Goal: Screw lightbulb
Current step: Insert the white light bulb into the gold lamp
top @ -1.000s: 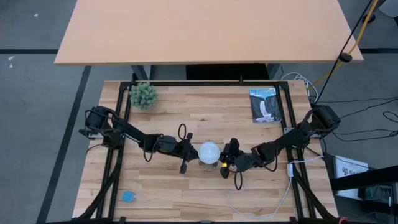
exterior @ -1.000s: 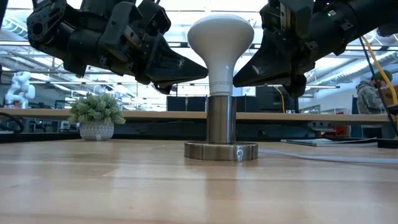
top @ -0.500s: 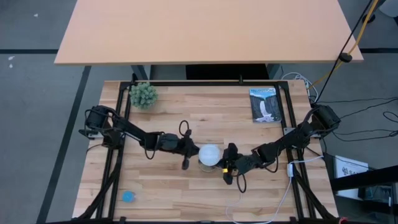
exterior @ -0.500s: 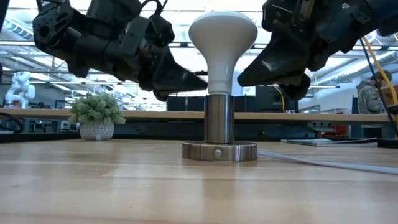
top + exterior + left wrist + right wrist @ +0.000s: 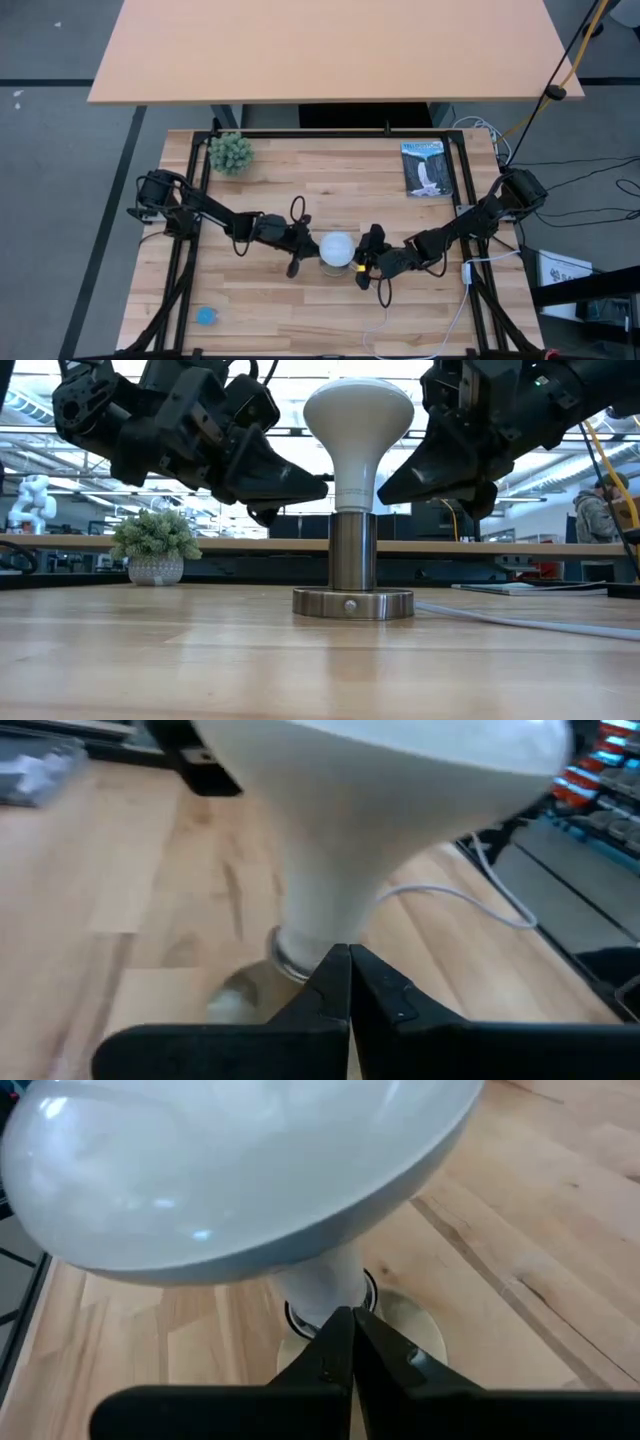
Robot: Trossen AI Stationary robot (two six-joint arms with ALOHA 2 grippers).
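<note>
The white frosted lightbulb (image 5: 338,248) stands upright with its narrow base in a silvery socket post on a round disc (image 5: 352,603) at the table's middle. My left gripper (image 5: 322,483) is shut and comes in from the table's left, its tip at the bulb's neck below the globe. My right gripper (image 5: 383,495) is shut and comes in from the right, its tip at the other side of the neck. The two shut fingertips also show in the left wrist view (image 5: 349,955) and the right wrist view (image 5: 345,1315). My left gripper has its shut fingertips against the left side of the bulb's neck (image 5: 340,482), just above the socket. The fingers slant down from the table's left. The bulb stands upright in the socket. My right gripper has its shut fingertips against the right side of the neck (image 5: 372,492), slanting down from the table's right. Whether the tips really touch cannot be told for certain.
A small potted plant (image 5: 231,153) stands at the far left, a booklet (image 5: 427,168) lies at the far right, and a small blue thing (image 5: 205,316) lies near the front left. The socket's white cord (image 5: 520,618) runs toward the near right edge.
The socket disc has turned a little on the table: the small screw on its rim has gone from the right side to the middle of the low view. The bulb has shifted slightly with it. Both grippers have stayed shut beside the neck.
</note>
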